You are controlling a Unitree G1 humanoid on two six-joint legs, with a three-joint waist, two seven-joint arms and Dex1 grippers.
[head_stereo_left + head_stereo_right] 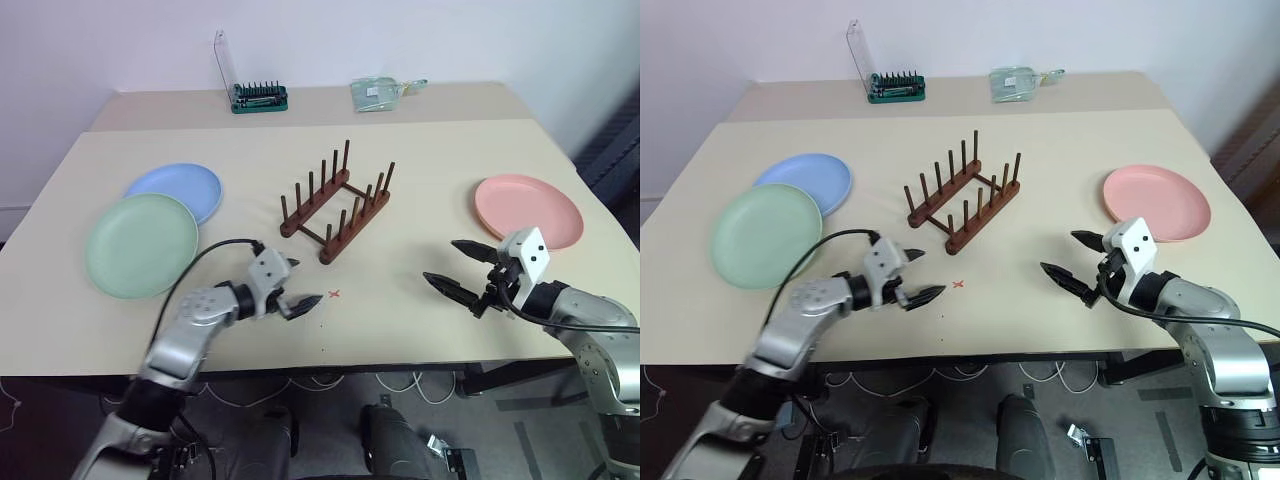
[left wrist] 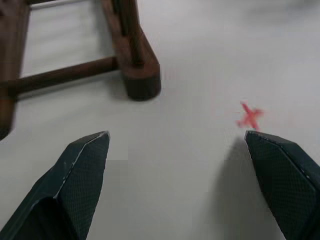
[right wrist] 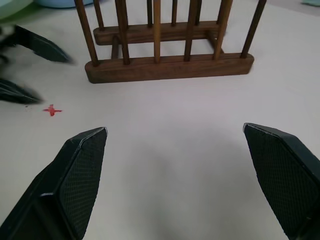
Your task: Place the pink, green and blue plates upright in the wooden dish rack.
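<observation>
On a beige table (image 1: 420, 160), a dark wooden dish rack (image 1: 336, 205) stands empty at the centre, with the green plate (image 1: 140, 245) lying flat to its left, overlapping the edge of the blue plate (image 1: 178, 190) behind it, and the pink plate (image 1: 528, 209) flat well to its right. Near the front edge, the left gripper (image 1: 295, 285) hovers beside a small red cross (image 1: 334, 294), fingers spread and empty. The right gripper (image 1: 458, 268) hovers just in front of the pink plate, likewise spread and empty.
</observation>
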